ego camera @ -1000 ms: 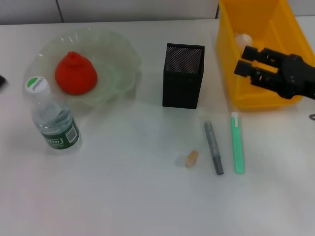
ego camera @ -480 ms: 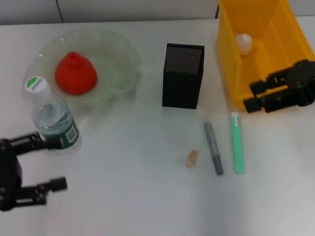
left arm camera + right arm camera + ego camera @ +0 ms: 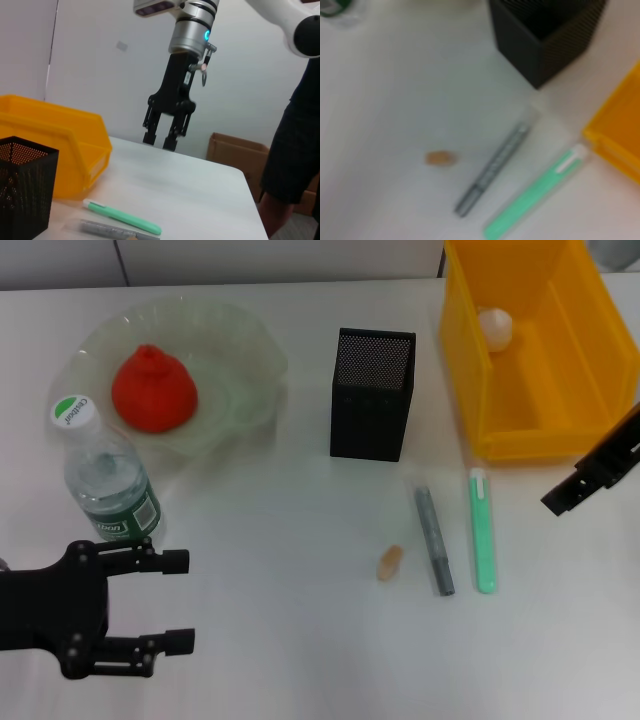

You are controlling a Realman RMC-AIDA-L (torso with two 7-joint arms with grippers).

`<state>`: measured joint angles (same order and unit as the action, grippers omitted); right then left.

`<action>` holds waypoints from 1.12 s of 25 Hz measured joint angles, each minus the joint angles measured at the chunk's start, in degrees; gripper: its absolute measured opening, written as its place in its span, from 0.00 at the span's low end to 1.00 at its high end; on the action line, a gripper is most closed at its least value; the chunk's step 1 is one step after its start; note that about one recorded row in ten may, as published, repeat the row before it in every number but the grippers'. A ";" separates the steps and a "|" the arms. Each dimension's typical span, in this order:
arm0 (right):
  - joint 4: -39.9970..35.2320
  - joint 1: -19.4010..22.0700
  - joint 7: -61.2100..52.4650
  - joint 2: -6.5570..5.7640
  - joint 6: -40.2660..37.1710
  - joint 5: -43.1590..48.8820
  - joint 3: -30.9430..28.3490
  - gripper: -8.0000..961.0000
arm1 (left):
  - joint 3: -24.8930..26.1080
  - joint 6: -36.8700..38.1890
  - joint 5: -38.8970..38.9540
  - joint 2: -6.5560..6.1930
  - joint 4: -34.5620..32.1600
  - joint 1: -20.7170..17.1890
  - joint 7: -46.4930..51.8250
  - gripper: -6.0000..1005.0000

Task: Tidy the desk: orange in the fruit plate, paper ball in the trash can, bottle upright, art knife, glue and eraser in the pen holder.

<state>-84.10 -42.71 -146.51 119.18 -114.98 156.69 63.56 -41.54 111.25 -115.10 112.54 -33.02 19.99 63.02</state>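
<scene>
The orange (image 3: pixel 153 390) lies in the pale-green fruit plate (image 3: pixel 250 350) at the back left. The bottle (image 3: pixel 108 480) stands upright in front of it. The paper ball (image 3: pixel 494 328) lies in the yellow trash can (image 3: pixel 540 350). The black mesh pen holder (image 3: pixel 372 395) stands mid-desk. In front of it lie the tan eraser (image 3: pixel 389 562), the grey art knife (image 3: pixel 434 540) and the green glue stick (image 3: pixel 483 530). My left gripper (image 3: pixel 180 602) is open and empty, in front of the bottle. My right gripper (image 3: pixel 585 480) hangs right of the glue, open and empty in the left wrist view (image 3: pixel 159 142).
The right wrist view looks down on the eraser (image 3: pixel 440 158), art knife (image 3: pixel 492 170), glue (image 3: pixel 535 195), pen holder (image 3: pixel 545 35) and a trash can corner (image 3: pixel 620 145). The white desk (image 3: pixel 290 640) is bare between my left gripper and the eraser.
My right gripper has left the trash can and moved forward and right, off its front wall. My left gripper has come in from the left edge and moved forward and right, in front of the bottle.
</scene>
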 joint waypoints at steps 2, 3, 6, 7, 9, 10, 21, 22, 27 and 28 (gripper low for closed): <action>2.06 0.06 -2.77 0.42 3.73 1.69 2.61 0.67 | -0.06 -1.17 -0.35 0.29 0.18 0.20 0.01 0.79; 3.33 0.22 -4.45 0.45 5.74 1.84 4.09 0.67 | -0.07 -1.55 -0.57 0.46 0.22 0.25 0.01 0.79; 7.02 0.55 -8.06 0.44 11.30 1.84 7.11 0.67 | -0.07 -1.90 -1.07 0.85 0.25 0.29 0.02 0.79; 8.61 0.55 -8.88 0.48 13.26 1.85 7.81 0.67 | -0.11 -1.94 -1.07 0.97 0.25 0.32 0.03 0.79; 11.62 0.53 -10.66 0.57 16.69 1.77 9.16 0.67 | -0.16 -2.00 -1.11 1.17 0.24 0.32 0.03 0.79; 12.88 0.52 -11.50 0.58 18.12 1.63 9.96 0.67 | -0.16 -2.00 -1.11 1.17 0.24 0.32 0.03 0.79; 20.33 0.59 -13.59 0.57 28.57 -3.67 15.31 0.61 | -0.20 -2.92 -1.28 1.23 0.26 -0.03 -0.25 0.79; 20.48 0.56 -13.60 0.57 28.87 -3.67 15.77 0.57 | -0.20 -3.08 -1.28 1.25 0.26 -0.03 -0.22 0.79; 21.43 0.06 -13.65 0.49 29.20 -3.57 16.14 0.42 | -0.27 -4.31 -1.28 1.53 0.24 -0.07 -0.17 0.79; 21.54 0.00 -13.65 0.46 29.23 -3.55 16.17 0.42 | -0.30 -4.61 -1.35 1.57 0.23 -0.07 -0.15 0.79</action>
<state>-62.55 -42.71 -160.16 119.64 -85.75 153.14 79.73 -41.84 106.64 -116.45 114.11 -32.78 19.92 62.88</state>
